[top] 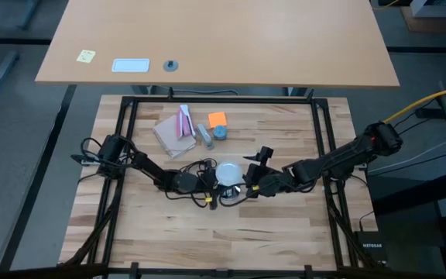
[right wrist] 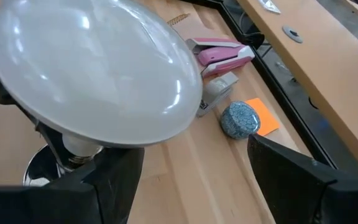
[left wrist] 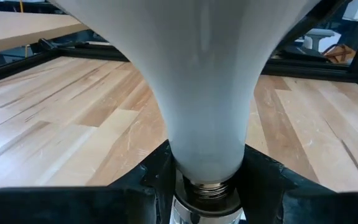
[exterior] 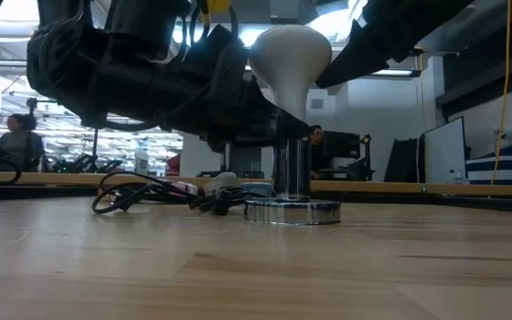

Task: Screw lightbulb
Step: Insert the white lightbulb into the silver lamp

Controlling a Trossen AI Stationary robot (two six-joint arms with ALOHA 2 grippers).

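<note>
The frosted white lightbulb (exterior: 290, 53) stands upright, globe up, its silver screw base (left wrist: 207, 188) in the top of the silver socket (exterior: 292, 169). The socket's round foot (exterior: 292, 212) rests on the table near its middle (top: 228, 172). My left gripper (top: 207, 182) comes from the table's left and is shut at the join of neck and socket. My right gripper (top: 248, 184) is open just right of the globe (right wrist: 92, 81). One finger (right wrist: 104, 180) is under the globe's edge, the other (right wrist: 291, 180) is far off it; I cannot tell whether it touches. My left gripper pinches the socket's upper end (left wrist: 197, 211) between its two fingers, level, from the table's left. The fingers (left wrist: 160, 171) also reach up beside the lower end of the bulb's pale neck (left wrist: 207, 155). The socket stands upright with its foot on the table.
My left arm's thin black cables hang in loops left of the socket. Behind it lie a blue-grey round piece (right wrist: 240, 119), an orange pad (right wrist: 263, 118), a pink stapler (right wrist: 219, 51) and brown card (top: 173, 133). A black frame (top: 320, 139) rims the table.
</note>
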